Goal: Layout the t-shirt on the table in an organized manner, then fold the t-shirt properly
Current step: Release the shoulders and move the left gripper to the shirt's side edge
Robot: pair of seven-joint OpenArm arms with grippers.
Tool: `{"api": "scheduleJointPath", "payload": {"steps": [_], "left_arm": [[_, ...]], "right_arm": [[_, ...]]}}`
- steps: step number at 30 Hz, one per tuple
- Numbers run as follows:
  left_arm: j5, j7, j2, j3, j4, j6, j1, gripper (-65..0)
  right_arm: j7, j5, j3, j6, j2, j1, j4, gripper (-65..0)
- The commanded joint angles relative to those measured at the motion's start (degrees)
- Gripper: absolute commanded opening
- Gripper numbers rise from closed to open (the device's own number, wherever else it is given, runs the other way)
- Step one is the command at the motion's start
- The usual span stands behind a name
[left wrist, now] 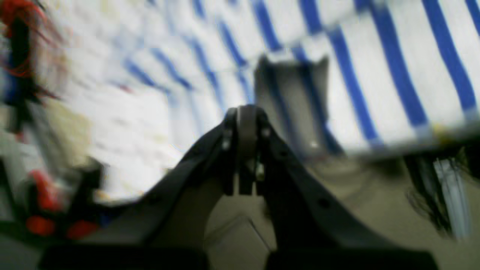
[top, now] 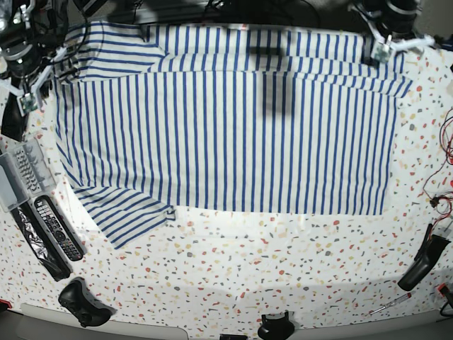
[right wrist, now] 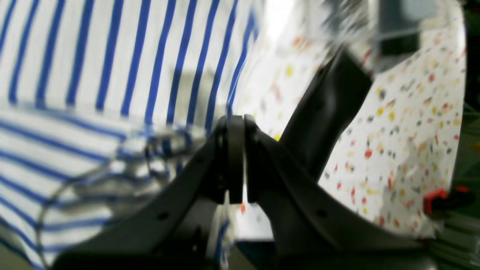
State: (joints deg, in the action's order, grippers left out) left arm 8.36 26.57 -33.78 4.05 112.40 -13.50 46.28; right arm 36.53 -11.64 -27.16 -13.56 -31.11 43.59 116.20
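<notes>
the table (top: 297,276) fills the base view, white and speckled with red, orange, grey and black flecks, and it shows again on the right of my right wrist view. the t-shirt (top: 226,134) lies spread across the upper half of the base view, white with thin blue stripes, its body running left to right, one sleeve (top: 124,216) angled toward the lower left and another at the upper left. its far edge seems folded over along the top of the frame. my left gripper (left wrist: 245,150) sits at the centre of its wrist view with its jaws pressed together, striped cloth behind it; the view is too blurred to tell whether cloth is pinched. my right gripper (right wrist: 236,157) is likewise closed at the centre of its view, shirt cloth to its left and a black object and a clear plastic case on the table to its right, and i cannot tell if it grips any fabric. at the left edge of the base view lie two remotes (top: 56,230), and a dark game controller (top: 83,301) sits at the lower left.
</notes>
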Motion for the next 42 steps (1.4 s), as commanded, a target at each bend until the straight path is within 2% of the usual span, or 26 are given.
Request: {"api": "scheduleJointPath", "payload": {"steps": [1,4,7,8,9,11,13,18,23,25,29,32,38,42], "left_arm": [[-0.1,-1.9,-1.2,-2.1,2.0,-1.1,-0.2,-65.0],[-3.6,-4.4,-1.6,-7.5,2.7,-1.0,-3.5,-65.0],[-7.5,-6.1,-1.7,-12.2,2.3,-0.6,-8.9,-65.0],[-8.0,-6.7,-1.6,-13.3,2.2,-0.1,-10.7,-62.9],[-9.1,-7.7,-1.7,-14.3,2.0,0.6,-12.6,-57.6],[-12.5,-9.1,-1.6,-15.4,1.2,4.3,-16.5,-47.3],[-17.7,-9.0,-1.5,-15.3,-0.9,8.5,-21.2,-43.3],[-28.7,-5.2,-0.3,-15.3,-14.2,19.1,-34.7,-43.2],[-41.6,2.8,-0.3,-15.2,-30.0,30.3,-48.9,-43.2],[-44.3,5.0,-0.2,-15.1,-36.2,33.0,-53.7,-43.2],[-44.9,7.8,1.4,-15.1,-46.5,37.7,-61.0,-43.2],[-44.9,9.0,3.2,-15.1,-52.3,39.9,-64.5,-43.3],[-41.6,7.6,6.1,-13.7,-60.8,40.1,-68.1,-43.3],[-36.0,1.6,7.1,-11.5,-63.4,40.1,-68.3,-43.2]], "right_arm": [[-1.5,-1.0,-1.0,0.5,-0.9,-1.2,0.9,-65.0],[-1.1,-5.0,-1.0,0.4,-0.9,-4.8,0.9,-63.4],[-0.4,-8.2,-1.0,0.4,-0.9,-8.3,0.8,-44.2],[0.5,-8.6,-1.0,0.3,-0.9,-9.5,0.8,-40.2],[1.6,-8.6,-0.9,0.1,-0.9,-10.6,0.8,-38.0],[4.0,-8.5,-0.9,-1.0,-0.9,-12.6,0.8,-37.6],[6.2,-8.7,-0.9,-1.7,-0.9,-14.2,0.8,-37.6],[8.4,-10.6,-0.9,-1.7,-0.9,-15.2,0.8,-37.6],[8.5,-11.4,-0.9,-1.7,-0.9,-15.2,0.8,-37.6],[8.5,-11.3,-0.9,-1.7,-0.9,-15.2,0.8,-37.6],[8.5,-11.4,-0.9,-1.7,-0.9,-15.2,0.8,-37.6],[8.5,-11.4,-0.9,-1.7,-0.9,-15.2,0.8,-37.6],[8.9,-11.3,-0.9,-1.7,-0.9,-15.2,0.8,-37.6],[8.9,-11.3,-0.9,-1.7,-0.9,-15.2,0.8,-37.6]]}}
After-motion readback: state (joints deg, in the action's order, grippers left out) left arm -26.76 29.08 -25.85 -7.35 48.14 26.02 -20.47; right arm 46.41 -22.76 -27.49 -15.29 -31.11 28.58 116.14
